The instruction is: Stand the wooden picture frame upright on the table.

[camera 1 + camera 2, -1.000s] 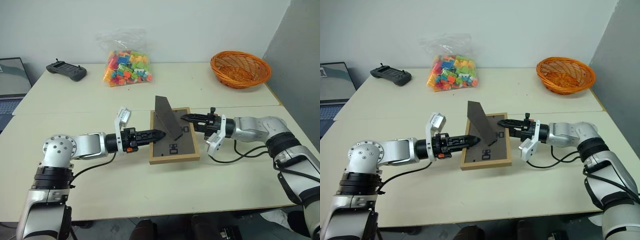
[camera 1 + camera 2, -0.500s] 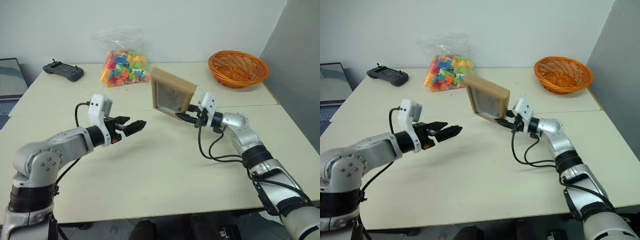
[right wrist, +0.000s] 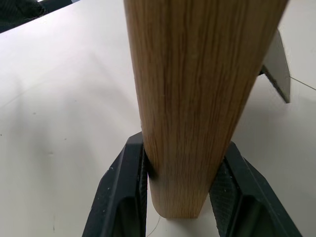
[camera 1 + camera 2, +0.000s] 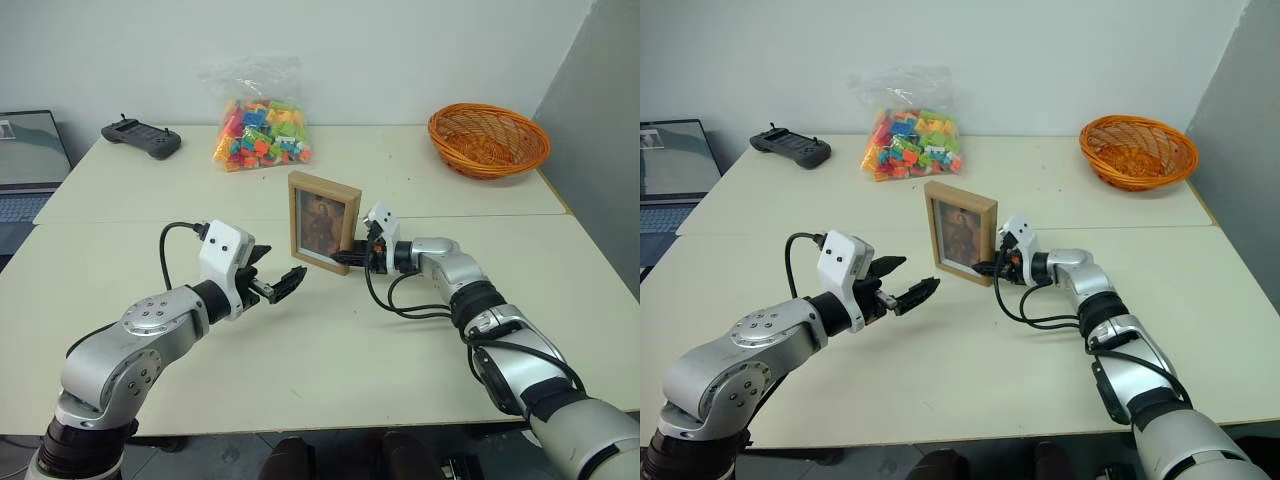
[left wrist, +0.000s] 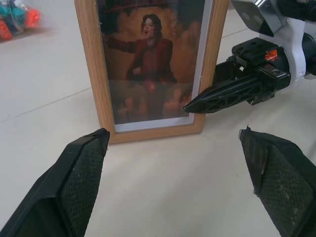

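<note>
Pinching the frame's (image 4: pixel 323 222) side edge, our right gripper (image 4: pixel 349 257) has swung it up off its face; it's upright mid-table (image 4: pixel 330 340) now, left gripper (image 4: pixel 277 288) spread wide just beside it.

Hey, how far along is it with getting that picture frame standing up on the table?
Nearly done: the wooden picture frame stands upright on the table, picture facing the robot. In hand: the right gripper clamps its lower side edge. Left gripper is open, apart. Left: let go and see that it stands.
</note>
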`<state>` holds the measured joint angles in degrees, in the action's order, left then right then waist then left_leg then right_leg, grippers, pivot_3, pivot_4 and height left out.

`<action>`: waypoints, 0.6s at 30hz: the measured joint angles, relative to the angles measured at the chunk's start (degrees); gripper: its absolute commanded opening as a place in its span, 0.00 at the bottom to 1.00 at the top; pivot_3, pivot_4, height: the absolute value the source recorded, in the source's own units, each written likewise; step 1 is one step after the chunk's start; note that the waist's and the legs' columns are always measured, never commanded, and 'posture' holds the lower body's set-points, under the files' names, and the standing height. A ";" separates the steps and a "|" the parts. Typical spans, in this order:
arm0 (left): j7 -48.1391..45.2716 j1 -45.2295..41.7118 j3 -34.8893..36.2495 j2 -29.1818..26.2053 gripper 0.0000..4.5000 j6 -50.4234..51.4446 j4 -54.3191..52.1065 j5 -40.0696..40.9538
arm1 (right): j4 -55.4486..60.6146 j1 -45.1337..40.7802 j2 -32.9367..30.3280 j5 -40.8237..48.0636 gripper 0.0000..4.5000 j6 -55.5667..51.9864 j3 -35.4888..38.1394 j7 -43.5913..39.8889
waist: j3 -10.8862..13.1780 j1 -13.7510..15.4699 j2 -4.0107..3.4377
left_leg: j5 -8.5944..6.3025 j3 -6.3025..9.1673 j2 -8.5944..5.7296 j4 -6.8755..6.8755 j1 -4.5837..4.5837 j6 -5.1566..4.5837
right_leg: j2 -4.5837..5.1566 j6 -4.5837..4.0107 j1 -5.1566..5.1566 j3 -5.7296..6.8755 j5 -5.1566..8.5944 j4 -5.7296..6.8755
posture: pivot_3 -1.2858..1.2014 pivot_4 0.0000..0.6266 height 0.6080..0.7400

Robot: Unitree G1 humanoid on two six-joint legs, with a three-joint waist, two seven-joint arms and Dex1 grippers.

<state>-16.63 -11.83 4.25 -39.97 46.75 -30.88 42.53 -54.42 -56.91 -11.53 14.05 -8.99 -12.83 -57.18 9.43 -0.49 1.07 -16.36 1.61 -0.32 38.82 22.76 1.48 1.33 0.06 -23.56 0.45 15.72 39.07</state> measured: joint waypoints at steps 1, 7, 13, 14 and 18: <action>-0.54 0.32 0.00 0.09 1.00 -0.11 0.06 -0.39 | -0.03 0.00 0.04 -0.16 0.45 -0.22 0.42 -0.17 | 0.00 -0.01 0.00 | 0.00 0.01 0.00 0.00 0.00 0.00 | 0.00 0.00 0.00 0.01 0.00 0.00 | 0.52 0.24 1.00; -2.98 -0.14 -0.02 1.16 1.00 -0.80 1.73 -2.36 | 0.32 1.56 -0.18 -1.72 0.79 -1.01 1.51 -0.37 | 0.00 0.12 0.00 | -0.01 0.02 -0.01 0.01 0.00 -0.02 | 0.00 0.00 0.03 0.02 0.00 0.00 | 0.52 0.24 1.00; -5.75 -2.09 -0.31 0.73 1.00 -1.20 5.11 -5.87 | 9.09 7.82 -5.67 -3.47 0.99 -2.84 1.59 -1.43 | 0.00 0.23 0.00 | -0.03 0.03 -0.01 0.01 0.01 -0.06 | 0.00 0.01 0.03 0.03 0.00 0.00 | 0.52 0.24 1.00; -6.57 -2.49 -0.03 0.64 1.00 -1.14 6.09 -5.86 | 12.25 9.55 -7.22 -3.74 0.99 -3.72 1.72 -1.46 | 0.00 0.26 0.00 | -0.04 0.03 -0.01 0.01 0.01 -0.07 | 0.00 0.01 0.03 0.04 0.00 -0.01 | 0.52 0.24 1.00; -10.32 -3.67 3.13 -2.43 1.00 -1.05 10.40 -5.98 | 29.24 17.53 -15.26 -3.02 0.99 -10.35 4.54 -1.33 | 0.01 0.35 0.00 | -0.06 0.08 0.00 0.01 0.04 -0.10 | 0.00 0.01 0.01 0.09 0.00 -0.02 | 0.52 0.24 1.00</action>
<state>-26.95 -15.50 7.38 -42.40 45.70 -20.47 36.55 -25.19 -39.38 -26.79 11.03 -19.35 -8.29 -58.51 9.44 -0.14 1.07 -16.41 1.69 -0.32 38.82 22.80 1.38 1.32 0.07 -23.55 0.53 15.73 39.05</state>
